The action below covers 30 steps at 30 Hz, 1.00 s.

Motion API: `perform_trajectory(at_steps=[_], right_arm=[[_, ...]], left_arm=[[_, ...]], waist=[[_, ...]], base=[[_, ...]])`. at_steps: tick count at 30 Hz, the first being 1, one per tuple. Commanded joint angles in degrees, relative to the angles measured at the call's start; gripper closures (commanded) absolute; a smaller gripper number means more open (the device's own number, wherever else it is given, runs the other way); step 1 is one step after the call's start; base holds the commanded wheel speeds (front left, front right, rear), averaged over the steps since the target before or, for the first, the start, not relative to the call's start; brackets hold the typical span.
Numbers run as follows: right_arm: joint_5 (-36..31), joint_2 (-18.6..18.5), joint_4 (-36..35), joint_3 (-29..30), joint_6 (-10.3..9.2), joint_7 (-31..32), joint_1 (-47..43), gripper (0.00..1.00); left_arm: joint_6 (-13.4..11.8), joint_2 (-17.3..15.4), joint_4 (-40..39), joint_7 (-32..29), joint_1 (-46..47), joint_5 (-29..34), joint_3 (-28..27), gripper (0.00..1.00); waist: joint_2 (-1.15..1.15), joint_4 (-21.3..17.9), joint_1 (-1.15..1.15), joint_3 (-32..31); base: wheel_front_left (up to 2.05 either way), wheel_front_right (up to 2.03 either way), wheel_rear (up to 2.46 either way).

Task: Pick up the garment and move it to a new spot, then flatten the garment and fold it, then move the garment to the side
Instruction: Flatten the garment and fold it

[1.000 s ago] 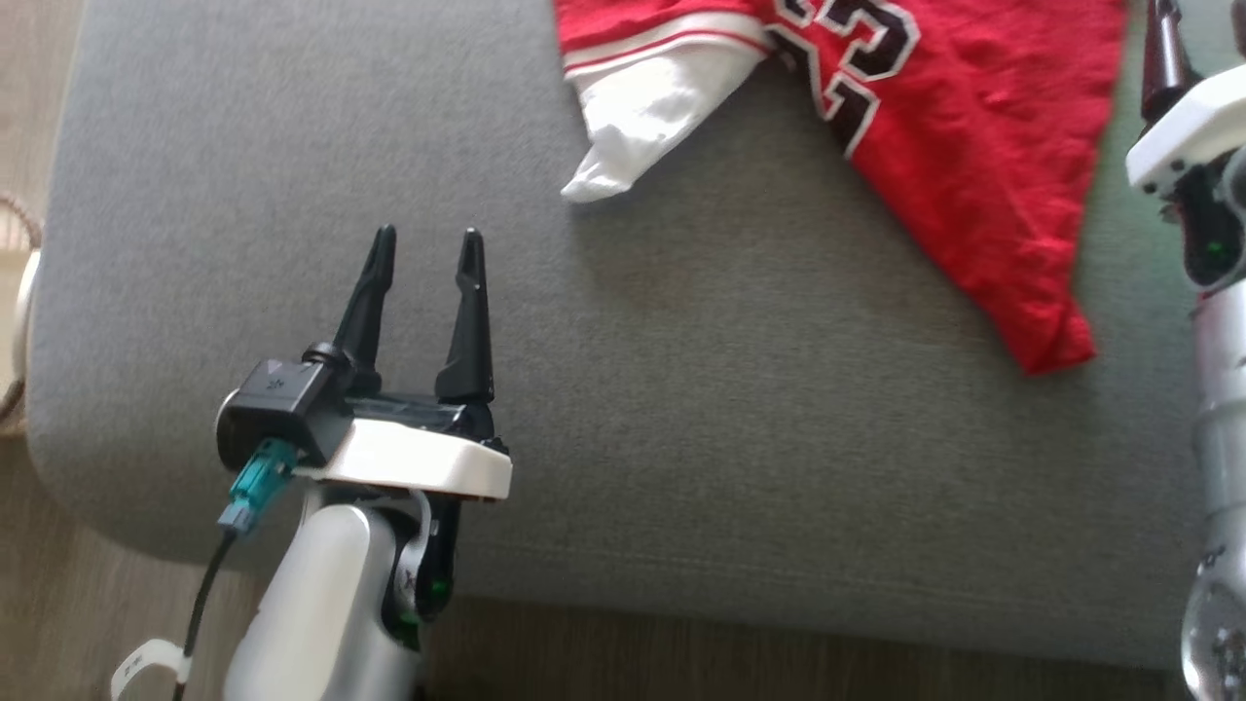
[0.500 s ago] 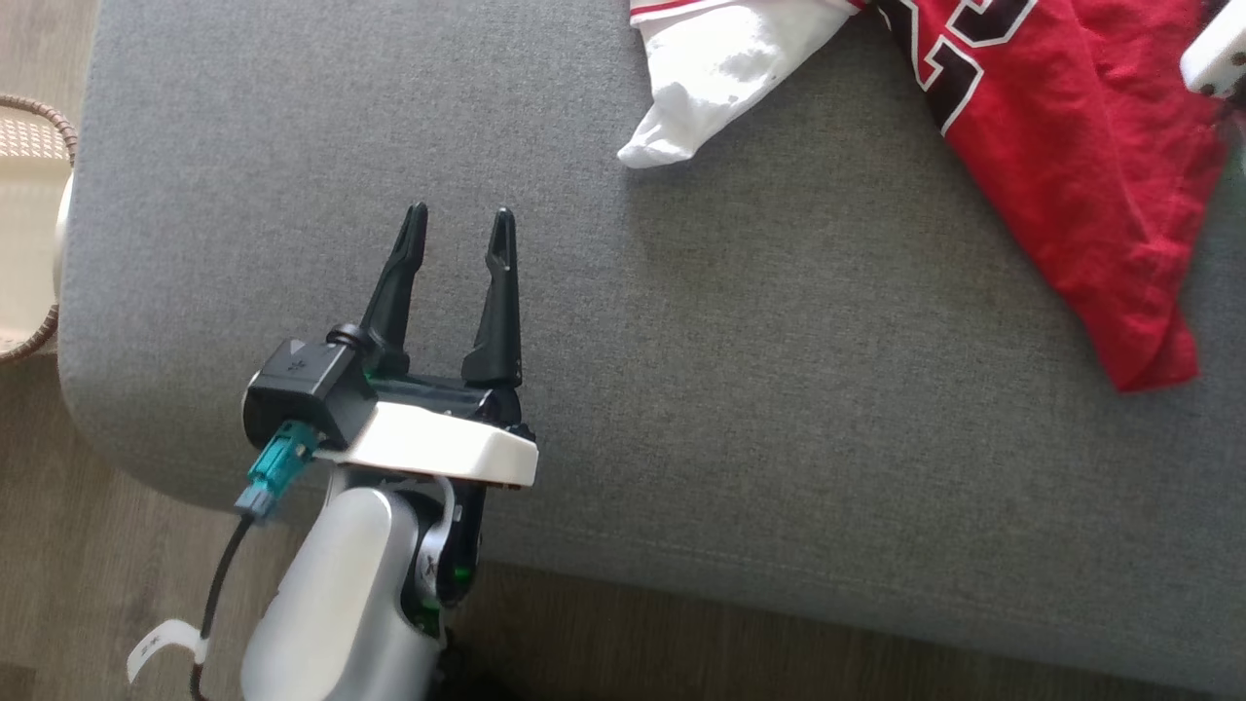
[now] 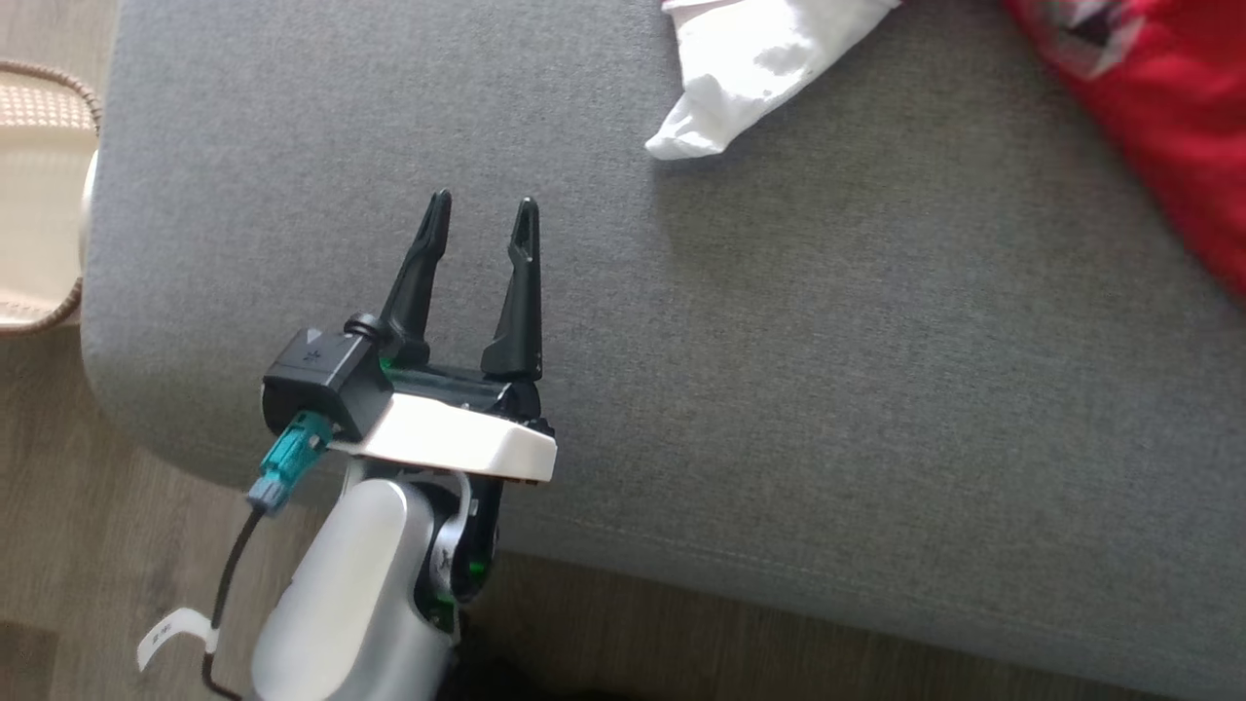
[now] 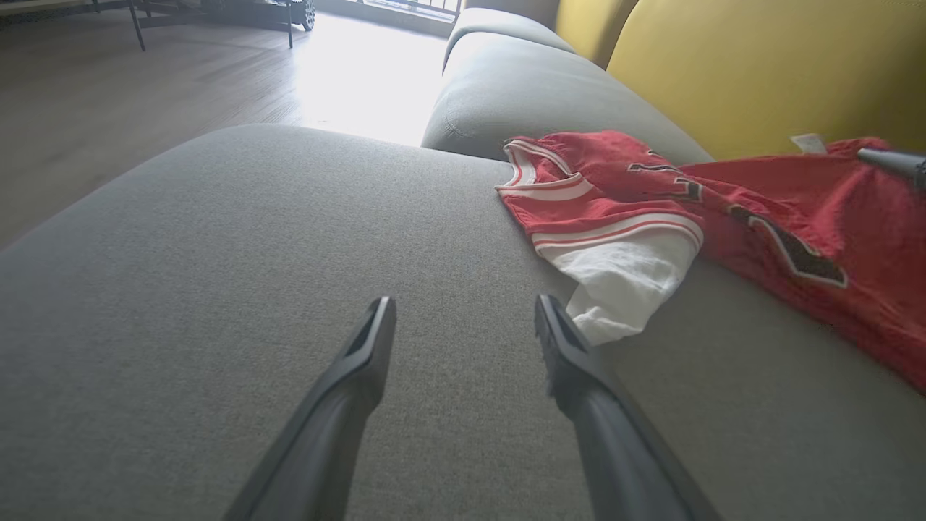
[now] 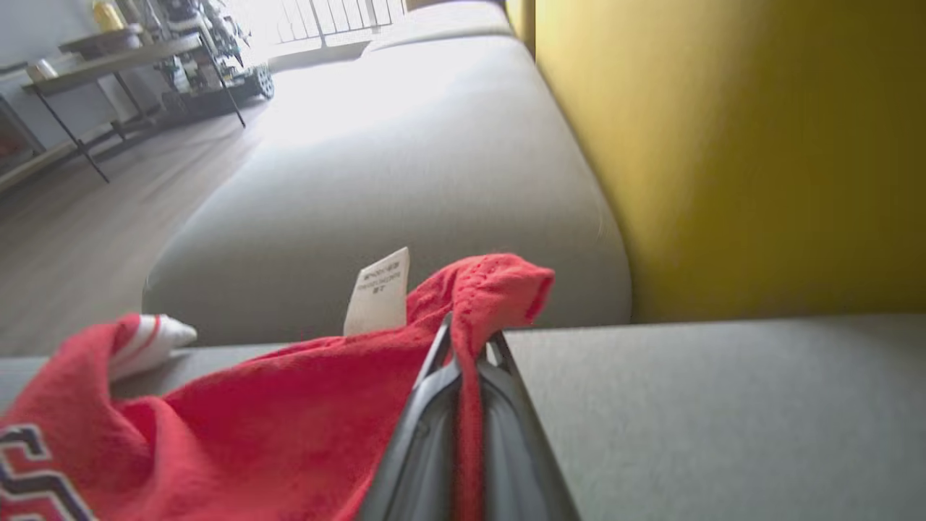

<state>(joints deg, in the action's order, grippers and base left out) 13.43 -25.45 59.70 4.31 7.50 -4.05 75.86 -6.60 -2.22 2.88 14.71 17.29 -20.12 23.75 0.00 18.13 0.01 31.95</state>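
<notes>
Jersey: red with white trim, lying on the grey sofa seat, right side of the left wrist view; its white sleeve is at the head view's top.
Left gripper: lower left of the head view, over bare seat, fingers spread, nothing between them.
Right gripper: bottom centre of its wrist view, fingers pinching a raised fold of the jersey.
Care label: upright, just left of that fold.

Sofa seat: jersey at far right; left end effector over near left, well apart. Floor: basket left of sofa.
</notes>
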Motion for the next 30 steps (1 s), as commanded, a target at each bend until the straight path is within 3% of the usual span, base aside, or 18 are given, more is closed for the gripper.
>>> perform_trajectory(at_steps=[1,10,11,12,20,30], right_arm=[[-1.1,-0.4,-1.2,0.3,-0.01,-1.3,2.3,1.00],[-11.7,-3.5,5.4,2.9,-0.01,-4.4,8.1,1.00],[-12.7,-3.8,6.3,3.9,-0.01,-4.5,8.2,0.55],[-13.6,-3.9,7.2,5.2,-0.01,-4.6,8.2,0.00],[-17.4,0.8,10.1,9.1,-0.01,-7.5,6.0,0.00],[-9.8,12.1,7.4,5.9,-0.01,-10.8,-1.2,0.00]], left_arm=[[-0.3,-0.7,-2.1,0.3,1.0,-0.4,-1.3,0.00],[-0.9,-0.7,-2.7,0.3,1.2,-1.3,0.0,0.00],[-1.0,-0.7,-2.8,0.3,1.3,-1.4,0.0,0.00],[-1.1,-0.7,-2.7,0.3,1.3,-1.4,0.0,0.00],[-0.9,-0.7,-2.3,0.3,1.8,-0.5,-1.0,0.00],[1.4,-0.7,-0.3,0.3,0.0,3.2,-6.1,0.00]], waist=[[0.00,0.6,-0.01,0.3],[0.00,2.3,-0.01,1.5],[0.00,2.3,-0.01,1.5],[0.00,2.2,-0.01,1.5],[0.00,-0.6,-0.01,-1.2],[0.00,-9.6,-0.01,-10.7]], base=[[0.00,0.00,0.00],[0.00,0.00,0.00],[0.00,0.00,0.00],[0.00,0.00,0.00],[0.00,0.00,0.00],[0.00,0.00,0.00]])
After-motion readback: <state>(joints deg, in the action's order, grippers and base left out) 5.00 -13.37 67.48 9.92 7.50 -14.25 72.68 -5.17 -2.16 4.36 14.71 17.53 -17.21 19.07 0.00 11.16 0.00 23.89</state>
